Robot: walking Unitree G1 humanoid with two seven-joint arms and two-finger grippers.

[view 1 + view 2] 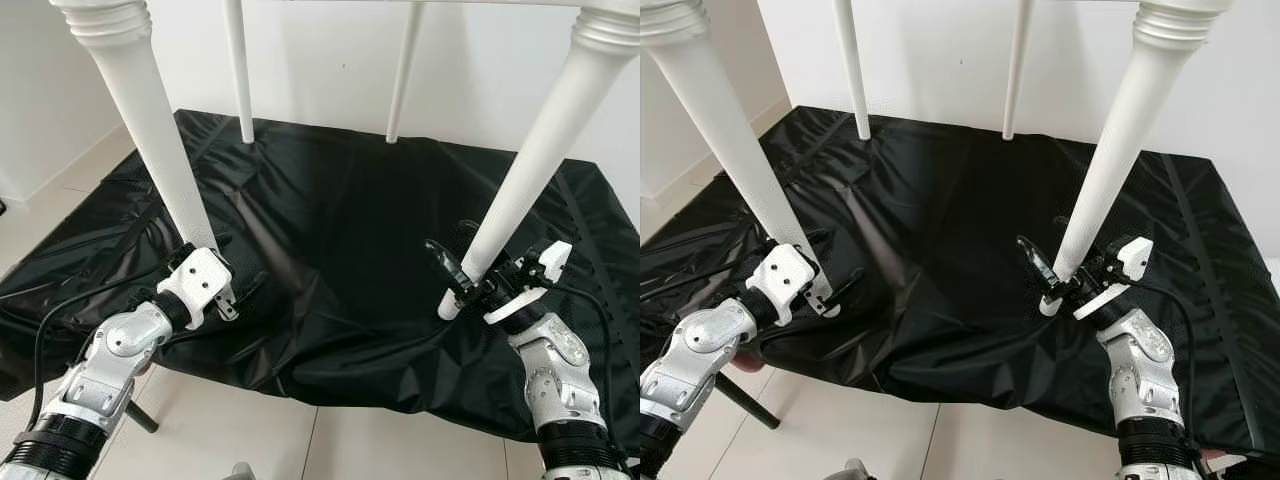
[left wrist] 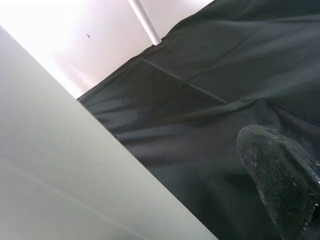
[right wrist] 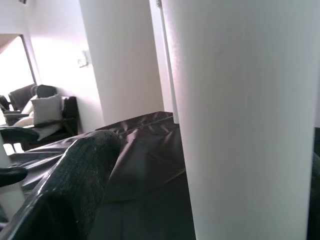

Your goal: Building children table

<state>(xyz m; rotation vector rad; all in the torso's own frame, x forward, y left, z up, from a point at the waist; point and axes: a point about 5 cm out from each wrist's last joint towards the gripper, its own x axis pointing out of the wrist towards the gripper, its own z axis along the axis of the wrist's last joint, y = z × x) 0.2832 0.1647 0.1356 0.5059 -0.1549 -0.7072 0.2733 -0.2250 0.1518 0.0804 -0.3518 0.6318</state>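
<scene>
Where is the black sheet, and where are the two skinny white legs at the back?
Black sheet [image 1: 350,230], left eye view, on its bare middle.
Left back leg [image 1: 240,80], left eye view, on its shaft.
Right back leg [image 1: 402,80], left eye view, on its shaft.

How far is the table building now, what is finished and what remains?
Done: four white legs stand up over the black sheet. In hand: the left gripper holds the near left leg, the right gripper the near right leg. The tabletop is out of view, so I cannot judge what remains.
</scene>
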